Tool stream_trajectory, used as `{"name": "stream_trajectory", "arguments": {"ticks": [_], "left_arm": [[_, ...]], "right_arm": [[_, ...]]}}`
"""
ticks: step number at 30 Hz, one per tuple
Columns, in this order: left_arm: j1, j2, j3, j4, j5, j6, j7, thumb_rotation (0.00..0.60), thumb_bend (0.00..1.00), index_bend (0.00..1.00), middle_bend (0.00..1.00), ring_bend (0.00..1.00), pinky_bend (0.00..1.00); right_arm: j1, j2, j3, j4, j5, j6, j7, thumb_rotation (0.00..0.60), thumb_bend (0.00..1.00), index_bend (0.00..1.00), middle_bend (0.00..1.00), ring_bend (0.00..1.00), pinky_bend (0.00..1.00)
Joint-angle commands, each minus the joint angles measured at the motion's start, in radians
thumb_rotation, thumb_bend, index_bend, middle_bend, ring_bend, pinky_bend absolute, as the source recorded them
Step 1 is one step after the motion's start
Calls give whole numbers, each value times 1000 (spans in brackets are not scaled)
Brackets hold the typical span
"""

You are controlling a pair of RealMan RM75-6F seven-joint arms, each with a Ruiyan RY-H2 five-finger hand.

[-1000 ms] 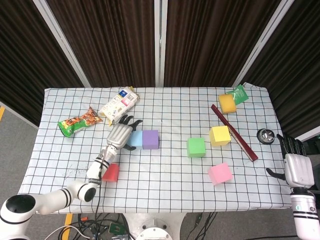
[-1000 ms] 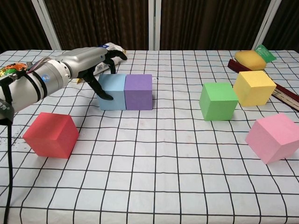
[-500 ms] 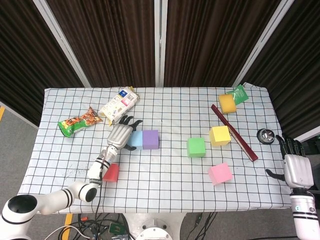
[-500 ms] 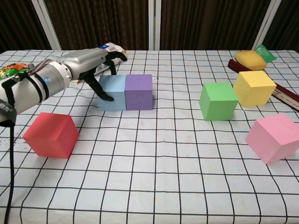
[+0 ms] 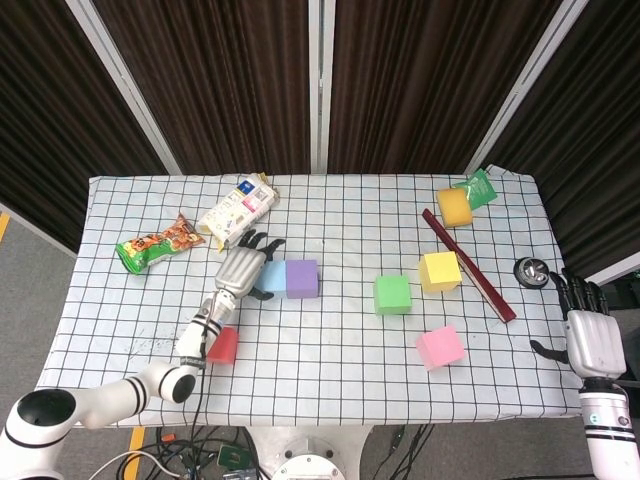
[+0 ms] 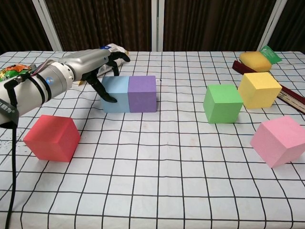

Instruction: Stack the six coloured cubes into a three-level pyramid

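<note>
A light blue cube and a purple cube stand side by side, touching, left of the table's middle. My left hand rests against the blue cube's left side, thumb on its front face and fingers spread over its back corner, holding nothing. In the head view the left hand lies beside the blue cube. The red cube sits near the front left. Green, yellow and pink cubes stand apart at the right. My right hand hangs open off the table's right edge.
A snack bag and a white carton lie at the back left. A yellow sponge, a green packet and a dark red stick lie at the back right, and a small metal disc lies by the right edge.
The left hand has nudged the blue and purple cubes slightly to the right. The right hand has shifted a little beside the table.
</note>
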Motion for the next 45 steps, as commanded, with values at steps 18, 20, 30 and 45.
{"name": "stream_trajectory", "arguments": {"ticks": [18, 20, 30, 45], "left_arm": [[-7, -1, 4, 6, -5, -27, -7, 600, 59, 107, 361, 100, 42], [-9, 2, 5, 3, -7, -35, -10, 600, 58, 105, 342, 100, 42], [-11, -1, 5, 4, -8, -40, -18, 600, 57, 103, 314, 100, 41], [-15, -2, 0, 0, -7, -33, -26, 600, 56, 95, 292, 100, 41]], "right_arm": [[-7, 2, -1, 0, -2, 8, -3, 600, 0, 0, 0, 0, 0], [-6, 2, 0, -2, 0, 8, -5, 600, 0, 0, 0, 0, 0], [-8, 2, 1, 0, 6, 6, -8, 600, 0, 0, 0, 0, 0], [-7, 0, 0, -4, 1, 7, -11, 600, 0, 0, 0, 0, 0]]}}
